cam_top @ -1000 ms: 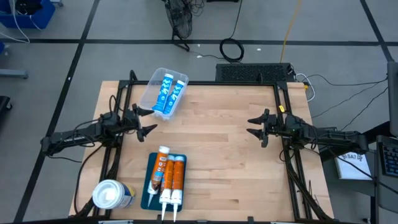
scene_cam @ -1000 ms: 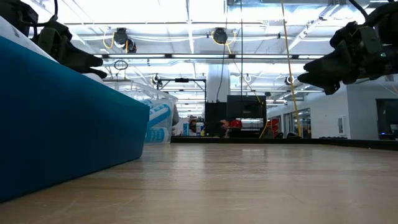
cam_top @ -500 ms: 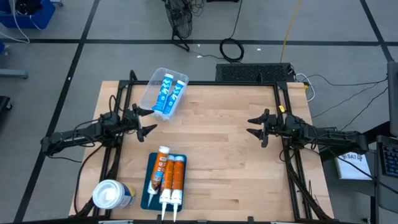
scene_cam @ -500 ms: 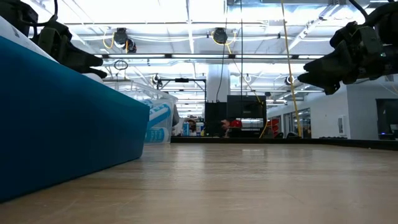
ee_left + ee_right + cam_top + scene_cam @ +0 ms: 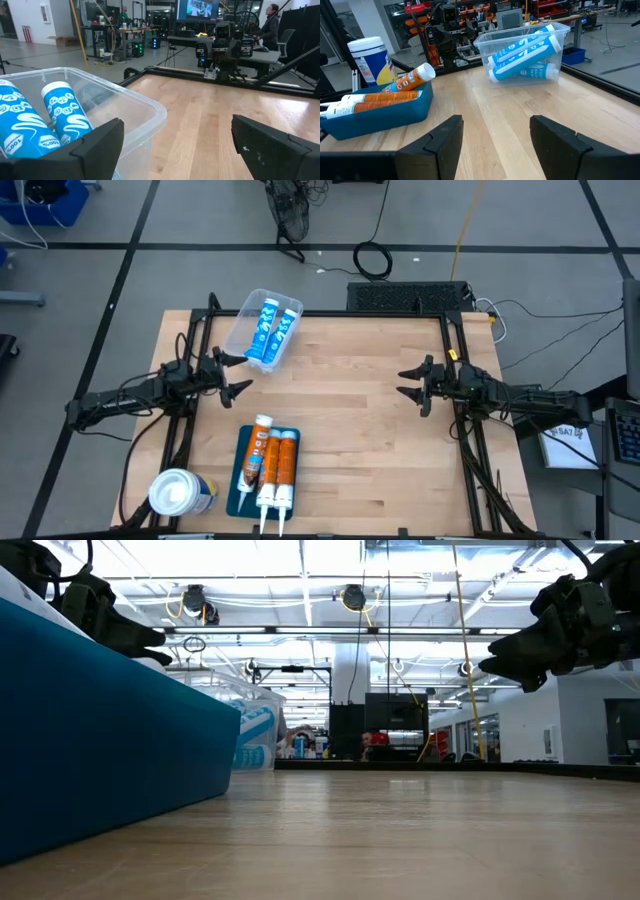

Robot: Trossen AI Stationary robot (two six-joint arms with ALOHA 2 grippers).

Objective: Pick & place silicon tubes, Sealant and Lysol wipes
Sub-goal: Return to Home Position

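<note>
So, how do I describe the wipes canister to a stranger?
On the light wooden table, look at the corner on the left arm's side, beside the dark blue plastic tray of orange tubes. There stands the fat cylindrical canister with a round white lid and yellow-and-blue label. It alone is upright and wide; the tubes are slim and lie down.

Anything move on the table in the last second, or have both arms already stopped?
Nothing visibly changed. The left gripper and the right gripper hang open over their own sides of the table, just as before. The blue tubes lie in the clear bin, the orange tubes lie in the blue tray, and the Lysol wipes stand beside that tray, all unmoved.
</note>
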